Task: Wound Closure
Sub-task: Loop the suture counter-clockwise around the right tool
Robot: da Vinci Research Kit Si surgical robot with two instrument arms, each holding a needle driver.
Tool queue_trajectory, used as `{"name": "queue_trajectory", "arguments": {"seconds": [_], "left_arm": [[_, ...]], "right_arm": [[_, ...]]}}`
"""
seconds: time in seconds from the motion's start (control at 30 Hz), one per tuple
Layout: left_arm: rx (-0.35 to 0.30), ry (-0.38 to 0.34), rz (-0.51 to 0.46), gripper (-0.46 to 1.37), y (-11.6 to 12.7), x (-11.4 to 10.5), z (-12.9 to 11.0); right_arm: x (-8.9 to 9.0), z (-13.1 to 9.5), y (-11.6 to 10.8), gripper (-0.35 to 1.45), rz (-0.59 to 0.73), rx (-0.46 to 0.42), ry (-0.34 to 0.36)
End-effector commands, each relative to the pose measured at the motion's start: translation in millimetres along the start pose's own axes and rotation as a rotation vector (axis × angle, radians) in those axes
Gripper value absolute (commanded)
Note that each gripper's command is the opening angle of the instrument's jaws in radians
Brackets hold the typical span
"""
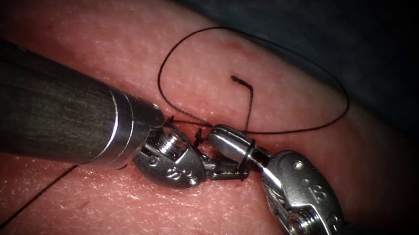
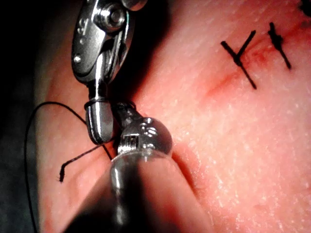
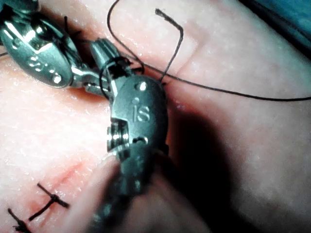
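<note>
The two tools meet tip to tip low over the tissue (image 1: pixel 102 211). The right pincer (image 1: pixel 230 140) has its halves together with a turn of thread (image 1: pixel 160 77) wound round them. The rest of the thread lies in a wide slack loop on the tissue beyond. The left pincer (image 1: pixel 227 170) sits just under and beside it, almost touching. I cannot tell whether it is gripping anything.

A short loose end (image 1: pixel 236 78) stands up inside the loop, and another strand (image 1: pixel 34 198) trails off under the left shaft. Finished stitches (image 2: pixel 238 58) sit further along the cut.

To my eye the worry is that turn of thread. It rides well back from the right pincer's tip, but a small tilt or tug could let it slide off. The loose end looks short, so a pull on the long side might drag it back into the tissue. With the tips this crowded, one could knock the other or pinch the wrong strand. The slack loop could also snag on a wrist joint.
</note>
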Motion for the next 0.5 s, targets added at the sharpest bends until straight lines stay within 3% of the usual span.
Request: {"name": "queue_trajectory", "arguments": {"seconds": [0.03,0.1,0.17,0.33,0.4,0.5], "left_arm": [[-0.003,-0.003,-0.001,-0.35,-0.1,0.0,-0.1],[0.002,-0.009,-0.004,-0.35,-0.1,-0.4,-0.3],[0.004,-0.012,-0.006,-0.35,-0.2,-0.7,-0.4],[0.008,-0.018,-0.009,-0.35,-0.4,-1.4,-0.4],[0.010,-0.020,-0.010,-0.35,-0.4,-1.6,-0.3],[0.012,-0.023,-0.012,-0.35,-0.6,-1.6,-0.1]], "right_arm": [[0.1,-0.1,0.2,0.00,-0.014,-0.033,-0.039],[-0.1,-0.4,0.5,0.10,-0.025,-0.103,-0.114],[0.0,-0.7,0.8,0.19,-0.020,-0.145,-0.143],[0.4,-1.1,2.1,0.28,-0.026,-0.160,-0.152],[0.6,-1.0,2.8,0.48,-0.045,-0.179,-0.151],[0.5,-0.6,3.3,0.59,-0.049,-0.189,-0.149]]}}
